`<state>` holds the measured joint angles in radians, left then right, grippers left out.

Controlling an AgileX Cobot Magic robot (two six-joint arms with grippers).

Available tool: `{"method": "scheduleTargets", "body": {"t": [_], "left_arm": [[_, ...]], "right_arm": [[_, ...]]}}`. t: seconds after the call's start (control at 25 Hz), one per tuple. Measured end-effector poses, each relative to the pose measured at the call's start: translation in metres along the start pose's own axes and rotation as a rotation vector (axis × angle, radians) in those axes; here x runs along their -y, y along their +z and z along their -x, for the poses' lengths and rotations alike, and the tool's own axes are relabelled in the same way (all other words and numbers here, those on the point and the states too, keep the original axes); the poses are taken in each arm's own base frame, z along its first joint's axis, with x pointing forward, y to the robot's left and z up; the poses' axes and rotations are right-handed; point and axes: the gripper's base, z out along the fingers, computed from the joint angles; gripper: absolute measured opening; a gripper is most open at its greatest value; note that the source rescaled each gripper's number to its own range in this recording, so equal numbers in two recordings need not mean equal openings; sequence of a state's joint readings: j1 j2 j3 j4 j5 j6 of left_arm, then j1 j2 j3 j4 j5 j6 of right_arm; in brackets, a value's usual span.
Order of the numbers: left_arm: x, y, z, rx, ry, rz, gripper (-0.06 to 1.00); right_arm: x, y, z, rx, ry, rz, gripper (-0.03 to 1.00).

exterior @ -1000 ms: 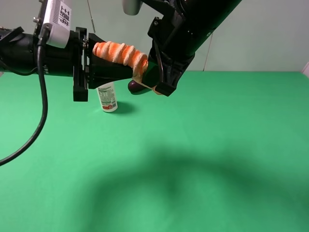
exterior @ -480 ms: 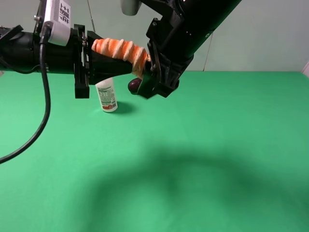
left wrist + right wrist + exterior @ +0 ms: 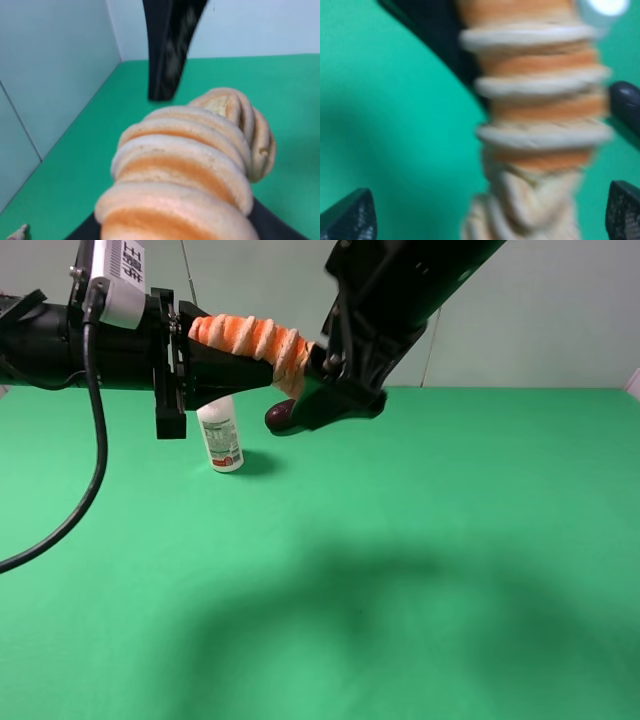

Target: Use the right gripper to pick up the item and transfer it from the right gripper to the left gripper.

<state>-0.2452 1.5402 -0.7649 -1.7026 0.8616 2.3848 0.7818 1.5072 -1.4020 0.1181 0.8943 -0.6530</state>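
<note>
The item, an orange-and-cream ribbed roll (image 3: 245, 338), is held in the air at the upper left by my left gripper (image 3: 258, 368). That gripper, with the white box on its wrist, is shut on the roll. The roll fills the left wrist view (image 3: 190, 165). My right gripper (image 3: 322, 400), all black, is open at the roll's right end. In the right wrist view its two fingertips (image 3: 350, 215) stand wide apart on either side of the roll (image 3: 540, 115) and do not press it. One of the left gripper's dark fingers (image 3: 430, 30) shows to the left of the roll there.
A white bottle (image 3: 221, 440) stands on the green table (image 3: 450, 540) below the left gripper. A dark purple eggplant (image 3: 278, 417) lies to its right, partly hidden by the right gripper. Both arms hang above the table's back left part.
The right gripper has opened, let go of the roll's end and swung its wrist upward. The left gripper has kept the roll.
</note>
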Motion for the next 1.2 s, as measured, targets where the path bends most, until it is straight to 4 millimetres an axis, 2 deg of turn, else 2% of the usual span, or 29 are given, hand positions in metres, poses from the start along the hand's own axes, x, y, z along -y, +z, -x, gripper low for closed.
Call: {"method": "scheduleTargets", "body": {"t": [0.16, 0.32, 0.48, 0.6, 0.72, 1.2], "left_arm": [[0.000, 0.000, 0.000, 0.000, 0.000, 0.000, 0.09], [0.000, 0.000, 0.000, 0.001, -0.001, 0.001, 0.08], [-0.001, 0.000, 0.001, 0.006, -0.007, 0.006, 0.08], [-0.001, 0.000, 0.001, 0.006, -0.014, 0.007, 0.07], [-0.001, 0.000, 0.001, 0.008, -0.027, 0.008, 0.07], [-0.001, 0.000, 0.000, 0.002, -0.040, 0.013, 0.05]], "right_arm": [[0.008, -0.020, -0.005, -0.014, 0.060, -0.111, 1.00], [0.031, -0.033, -0.022, -0.025, 0.269, -0.200, 1.00], [0.064, -0.042, -0.062, -0.070, 0.560, -0.303, 1.00], [0.070, -0.056, -0.095, -0.083, 0.744, -0.371, 1.00], [0.057, -0.074, -0.118, -0.044, 0.863, -0.425, 1.00], [-0.034, -0.125, -0.174, 0.129, 1.113, -0.569, 1.00]]}}
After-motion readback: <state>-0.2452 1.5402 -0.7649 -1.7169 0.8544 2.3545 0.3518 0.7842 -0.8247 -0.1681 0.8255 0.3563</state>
